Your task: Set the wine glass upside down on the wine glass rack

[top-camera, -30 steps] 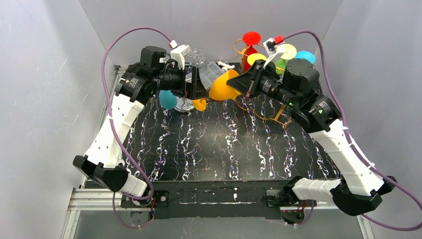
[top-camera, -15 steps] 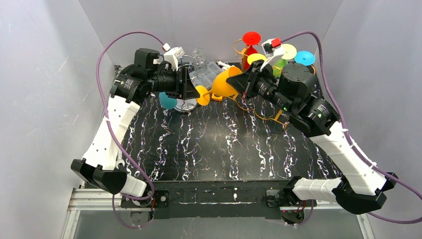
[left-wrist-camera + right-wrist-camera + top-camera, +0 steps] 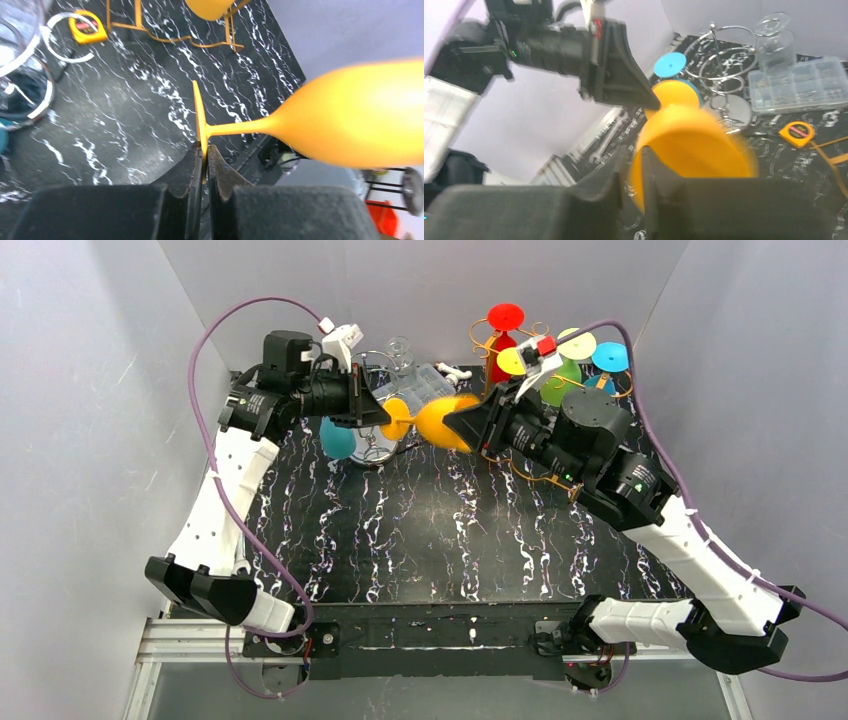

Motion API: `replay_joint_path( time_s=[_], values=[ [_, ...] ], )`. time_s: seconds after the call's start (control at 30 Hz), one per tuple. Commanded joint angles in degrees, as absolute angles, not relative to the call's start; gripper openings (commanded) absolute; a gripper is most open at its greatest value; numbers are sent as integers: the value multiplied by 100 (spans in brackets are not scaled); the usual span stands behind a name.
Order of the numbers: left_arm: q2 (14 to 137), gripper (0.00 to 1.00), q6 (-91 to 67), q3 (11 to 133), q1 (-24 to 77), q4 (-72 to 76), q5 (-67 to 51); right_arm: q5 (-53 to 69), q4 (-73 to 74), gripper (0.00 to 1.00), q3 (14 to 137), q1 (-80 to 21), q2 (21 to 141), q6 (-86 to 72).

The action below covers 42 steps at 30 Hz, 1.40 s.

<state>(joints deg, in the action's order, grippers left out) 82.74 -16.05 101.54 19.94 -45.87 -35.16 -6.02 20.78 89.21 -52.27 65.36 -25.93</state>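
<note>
- Nearest you, the black marbled table (image 3: 430, 540) stretches away from the two arm bases, and both arms reach over its far half.
- Your left gripper (image 3: 204, 150) is clamped on the orange wine glass (image 3: 440, 422). It pinches the rim of the round foot, which stands edge-on between the two fingers.
- The wine glass lies on its side in the air above the far part of the table. Its stem is roughly level, its foot points left and its bowl mouth points right. It touches neither rack.
- Your right gripper (image 3: 634, 157) straddles the rim of the bowl, with the rim wall between its fingers. The jaws are close together, but they are opening and letting go of the glass.
- Just beyond the foot stands a chrome wire rack (image 3: 372, 450), with a teal glass (image 3: 337, 440) hung upside down on it.
- Behind your right gripper stands the gold wire rack (image 3: 137, 15). It holds coloured glasses (image 3: 505, 318) upside down, feet uppermost.
- Farthest back, between the racks, you have a clear plastic box (image 3: 425, 385) and a clear beaker (image 3: 400, 350). A yellow tape measure (image 3: 796, 132) lies on the table beside the box.
</note>
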Motion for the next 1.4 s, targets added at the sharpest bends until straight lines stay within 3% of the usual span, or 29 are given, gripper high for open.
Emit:
replay_joint_path(
  time_s=[0.0, 0.07, 0.1, 0.13, 0.17, 0.3, 0.47, 0.73, 1.13, 1.37],
  values=[
    [8116, 0, -737, 10549, 1849, -4209, -3678, -476, 2098, 42, 8712, -5287, 6316, -2868],
    [8038, 0, -131, 10635, 1829, -4109, -3500, -350, 2492, 66, 8568, -5282, 6176, -3004],
    [7961, 0, 279, 10607, 1814, -3991, -3435, -272, 2746, 85, 8546, -5282, 6111, -3054],
    [7853, 0, 648, 10546, 1819, -3852, -3385, -137, 3031, 97, 8544, -5282, 6041, -3070],
    [7740, 0, 1082, 10435, 1813, -3676, -3371, 34, 3308, 98, 8578, -5282, 5981, -3078],
    [7144, 0, 2588, 9736, 1818, -2804, -3563, 404, 4447, 98, 8893, -5282, 5736, -3009],
    [6516, 0, 4203, 9180, 1963, -2534, -4091, 437, 4749, 98, 9387, -5282, 5854, -2838],
    [5894, 0, 5757, 8697, 2832, -2531, -3809, 1506, 2546, 98, 8582, -5282, 6419, -2870],
    [5916, 0, 5713, 8933, 3034, -2527, -3541, 1833, 933, 98, 7355, -5330, 6362, -2907],
    [6038, 0, 5545, 9094, 3112, -2409, -3516, 1652, 232, 98, 6648, -5852, 6404, -2806]
  ],
)
